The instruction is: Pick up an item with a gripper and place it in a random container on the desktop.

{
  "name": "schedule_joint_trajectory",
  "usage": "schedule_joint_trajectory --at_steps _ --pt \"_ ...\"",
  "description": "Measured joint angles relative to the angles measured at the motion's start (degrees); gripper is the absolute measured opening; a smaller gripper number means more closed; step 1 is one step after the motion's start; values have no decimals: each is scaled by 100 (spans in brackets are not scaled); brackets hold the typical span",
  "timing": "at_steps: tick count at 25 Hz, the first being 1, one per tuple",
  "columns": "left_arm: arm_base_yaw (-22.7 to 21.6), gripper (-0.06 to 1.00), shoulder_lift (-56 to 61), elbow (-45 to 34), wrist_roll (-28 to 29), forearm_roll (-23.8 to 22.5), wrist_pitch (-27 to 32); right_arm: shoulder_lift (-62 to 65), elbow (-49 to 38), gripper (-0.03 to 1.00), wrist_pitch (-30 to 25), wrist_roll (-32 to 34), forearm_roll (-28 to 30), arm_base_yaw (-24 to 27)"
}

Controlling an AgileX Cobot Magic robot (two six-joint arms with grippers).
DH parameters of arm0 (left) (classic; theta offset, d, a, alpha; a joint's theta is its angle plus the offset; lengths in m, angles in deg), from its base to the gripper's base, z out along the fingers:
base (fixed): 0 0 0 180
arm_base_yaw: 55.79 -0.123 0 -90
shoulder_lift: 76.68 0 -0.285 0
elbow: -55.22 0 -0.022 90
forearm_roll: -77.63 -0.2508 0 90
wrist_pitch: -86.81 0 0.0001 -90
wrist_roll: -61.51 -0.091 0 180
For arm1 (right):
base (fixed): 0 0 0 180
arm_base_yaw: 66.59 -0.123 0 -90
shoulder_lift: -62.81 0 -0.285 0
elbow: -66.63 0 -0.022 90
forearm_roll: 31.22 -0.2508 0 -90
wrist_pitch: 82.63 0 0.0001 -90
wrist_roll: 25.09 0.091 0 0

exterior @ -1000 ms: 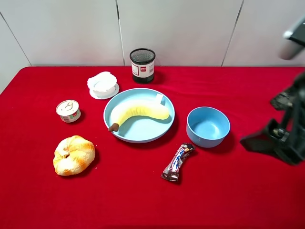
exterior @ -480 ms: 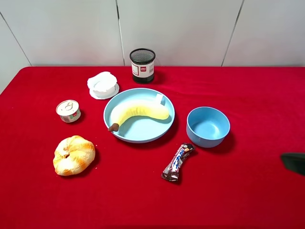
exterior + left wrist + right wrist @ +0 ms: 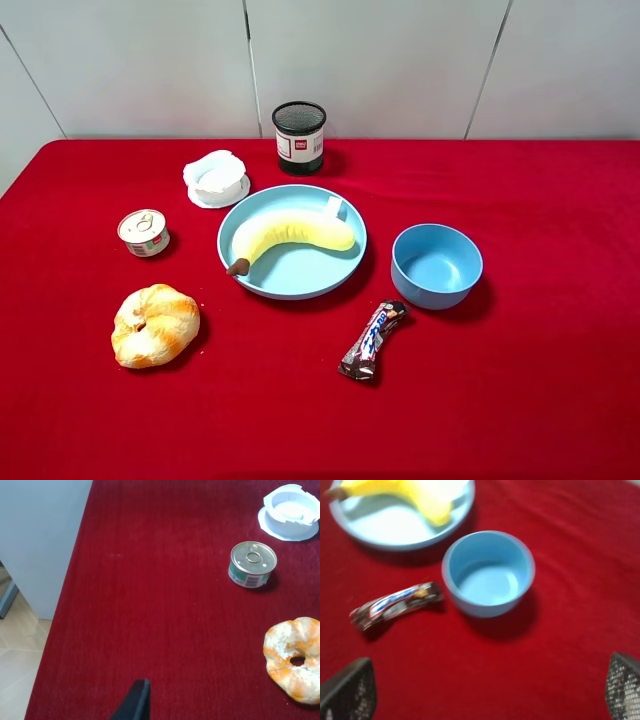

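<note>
The banana [image 3: 290, 235] lies curved inside the plate [image 3: 300, 284], stem tip over the rim; placement looks complete. The right tool [image 3: 485, 690] is spread wide and empty above the worktop [image 3: 520, 400], near the bowl [image 3: 436, 264]. The left tool [image 3: 134, 702] shows one finger only, so its state cannot be told.
</note>
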Motion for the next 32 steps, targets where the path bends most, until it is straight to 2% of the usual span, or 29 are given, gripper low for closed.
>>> schedule_joint_trajectory --at_steps 5,10,16,32 --pt "0 98 0 0 0 0 0 610 0 69 61 5 -181 815" --pt "0 98 0 0 0 0 0 1198 0 69 68 -1 -195 1142" --pt "0 98 0 0 0 0 0 1876 -292 69 149 -202 -212 1248" --pt "0 98 0 0 0 0 0 1896 -623 69 155 -192 -322 1248"
